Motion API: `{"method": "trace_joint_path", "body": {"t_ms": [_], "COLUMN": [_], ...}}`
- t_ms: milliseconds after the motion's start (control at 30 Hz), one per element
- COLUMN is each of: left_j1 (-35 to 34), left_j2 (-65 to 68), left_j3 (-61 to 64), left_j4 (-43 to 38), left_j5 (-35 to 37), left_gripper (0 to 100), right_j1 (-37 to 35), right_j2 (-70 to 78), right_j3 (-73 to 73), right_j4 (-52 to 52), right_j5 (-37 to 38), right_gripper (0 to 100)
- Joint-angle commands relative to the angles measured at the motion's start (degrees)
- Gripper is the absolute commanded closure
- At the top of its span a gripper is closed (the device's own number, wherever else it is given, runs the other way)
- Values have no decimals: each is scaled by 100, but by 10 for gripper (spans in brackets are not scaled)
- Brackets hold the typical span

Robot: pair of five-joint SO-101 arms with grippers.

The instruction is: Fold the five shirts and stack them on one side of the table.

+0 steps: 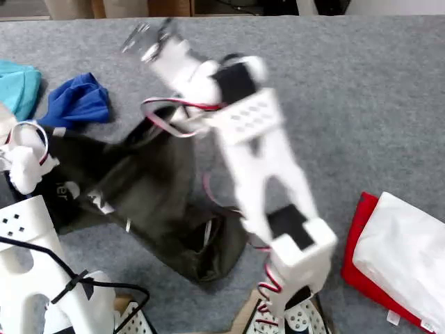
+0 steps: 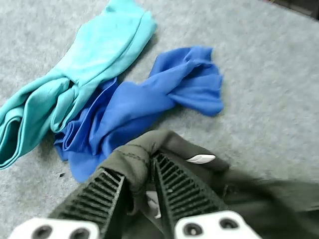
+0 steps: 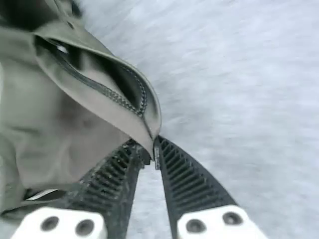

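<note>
Your left gripper point(image 2: 142, 163) is closed tight on a bunched fold of the dark olive shirt point(image 2: 269, 199), with cloth gathered between both ribbed fingers point(image 2: 179, 189). Your right gripper point(image 3: 148, 147) is pinched on a stitched hem of the same shirt, the edge caught at the very fingertips, with the grey table point(image 3: 249, 74) beyond it. In the high view the olive shirt lies spread and rumpled across the middle of the table, partly under the long right arm point(image 1: 264, 160). Just beyond the left gripper's hold sits a crumpled blue shirt point(image 2: 149, 99). It touches a teal shirt point(image 2: 84, 74) bunched beside it, and both are unfolded. Well apart, at the right edge of the high view, a white shirt point(image 1: 407, 250) lies folded on top of a red shirt point(image 1: 358, 236), the red showing along one side.
</note>
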Motion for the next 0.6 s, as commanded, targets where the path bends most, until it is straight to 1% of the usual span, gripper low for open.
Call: {"method": "trace_joint_path", "body": {"t_ms": [0, 133, 267, 433, 567], "left_j1": [264, 554, 756, 1073, 1248], "left_j2": [-84, -84, -75, -75, -66], "left_j3": [-888, -1600, -2409, -3279, -3982], "left_j4": [431, 809, 1204, 1591, 1785], "left_j5": [79, 88, 88, 88, 88], "left_gripper": [981, 981, 981, 981, 981], "right_j1": [435, 787, 1385, 2018, 2229], "right_j2": [-1279, -2299, -3064, -3547, -3741], "right_j3": [-470, -813, -1437, -1754, -1763], "right_j4": [88, 53, -492, -1240, -1846], "right_j5": [185, 396, 958, 1477, 1969], "right_gripper": [995, 995, 994, 994, 994]}}
